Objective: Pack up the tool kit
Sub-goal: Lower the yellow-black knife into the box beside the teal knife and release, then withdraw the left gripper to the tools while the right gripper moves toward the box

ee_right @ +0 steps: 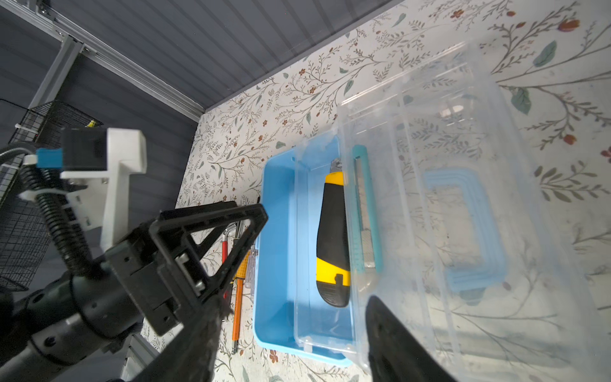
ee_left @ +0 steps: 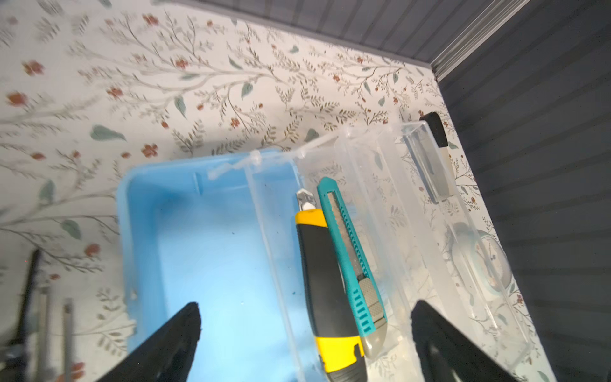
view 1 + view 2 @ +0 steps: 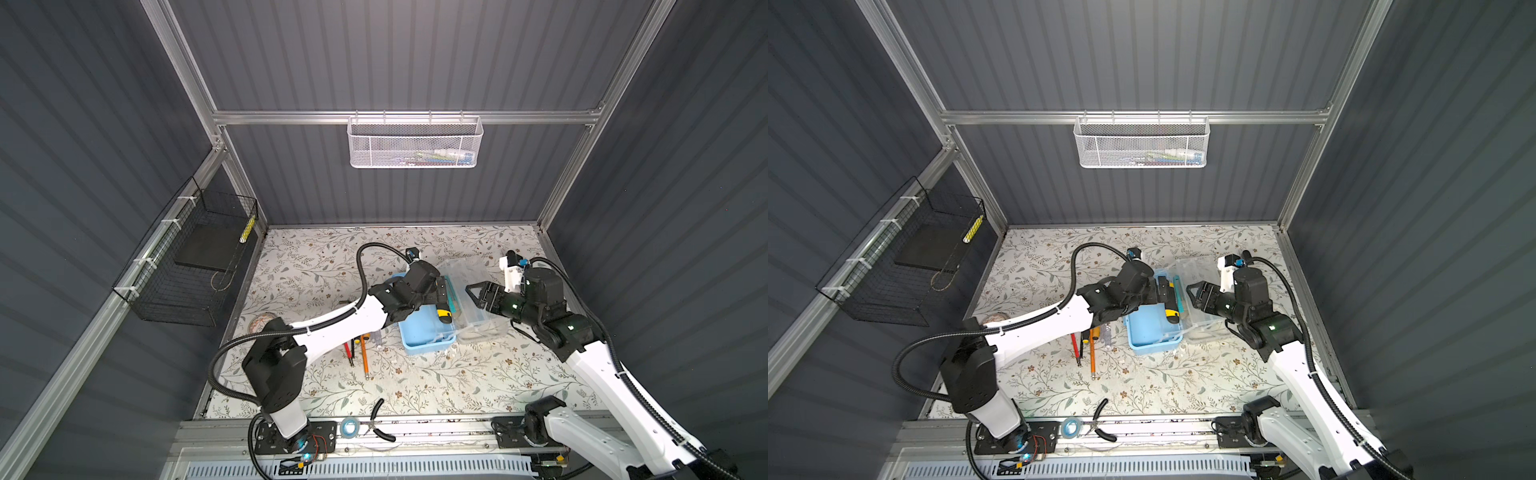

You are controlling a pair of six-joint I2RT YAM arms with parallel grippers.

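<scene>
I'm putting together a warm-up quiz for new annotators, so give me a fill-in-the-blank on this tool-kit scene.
1. The yellow-and-black utility knife lies in the clear plastic tray overlapping the light-blue box; the slimmer utility knife beside it is ____.
2. The left gripper, above the box, has its jaws ____.
3. The metal pliers near the front edge of the floral table have ____ handles.

Missing words: teal; open; black.
</scene>
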